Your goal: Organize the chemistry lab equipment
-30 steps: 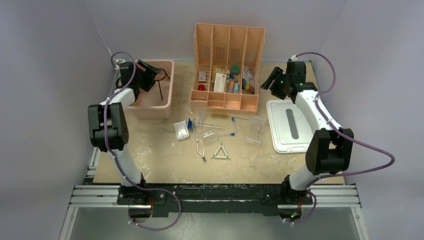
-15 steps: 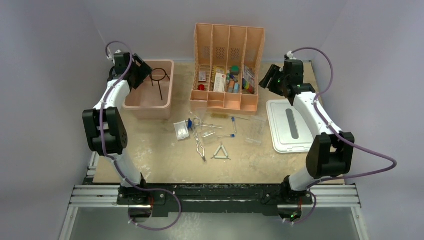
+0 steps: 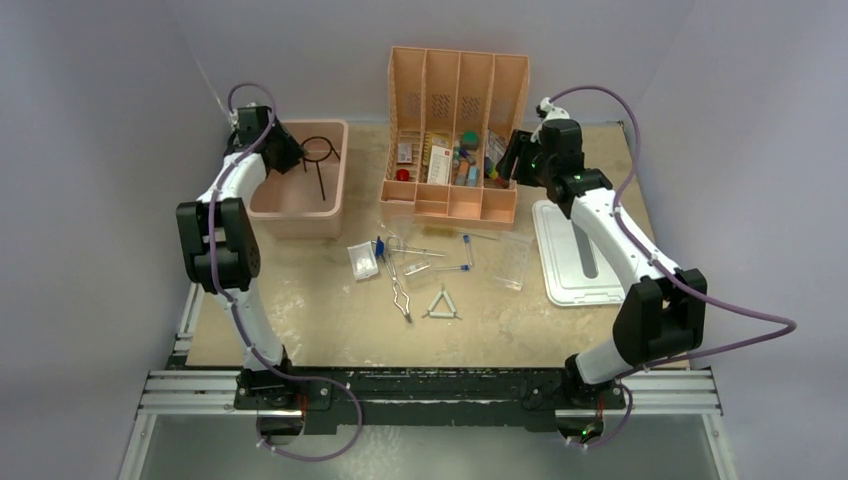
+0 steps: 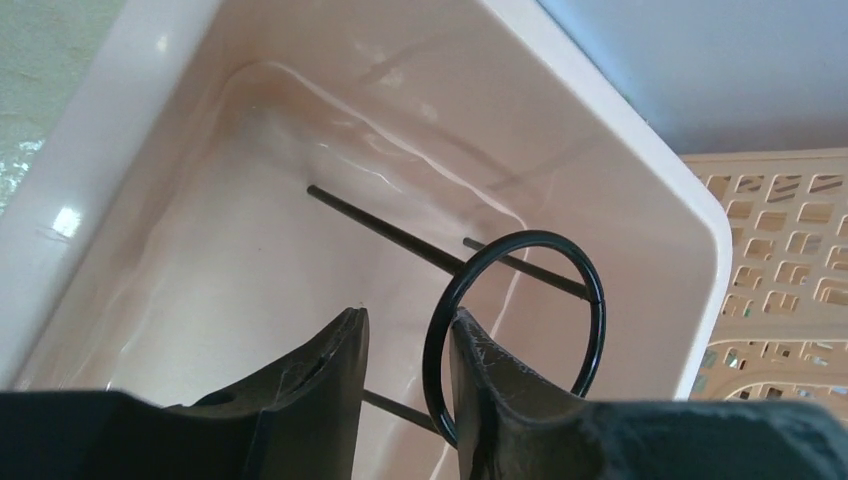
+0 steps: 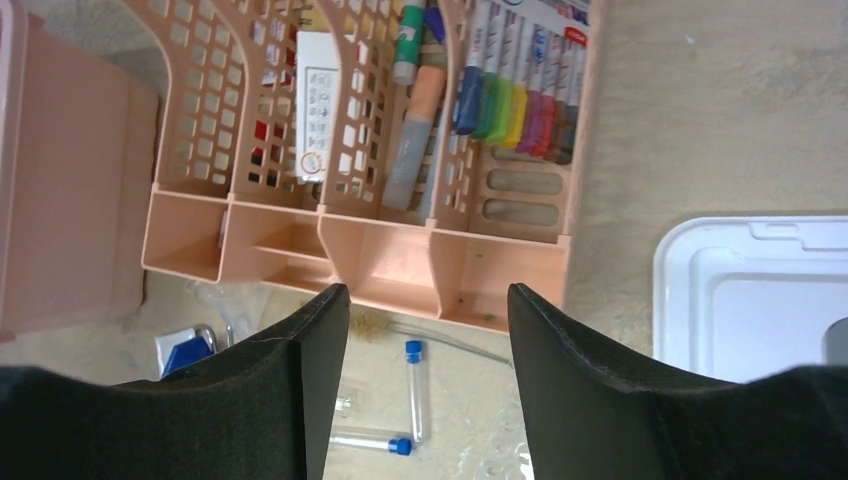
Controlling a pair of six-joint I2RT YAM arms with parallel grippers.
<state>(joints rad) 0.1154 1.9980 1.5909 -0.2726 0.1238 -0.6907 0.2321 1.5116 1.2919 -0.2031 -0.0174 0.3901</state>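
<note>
While my left gripper (image 4: 405, 322) sits parted at the ring of the tripod (image 4: 520, 238), my right gripper (image 5: 425, 295), spread wide, hangs nearer the blue-capped tubes (image 5: 417, 392) below.

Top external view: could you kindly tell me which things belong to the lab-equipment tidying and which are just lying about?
Belongs to the job: black wire ring tripod, metal tongs, white triangle, clear packets, blue-capped tubes, clear tube rack.

Just lying about: orange divider tray with its colourful items, pink bin, white lid.
</note>
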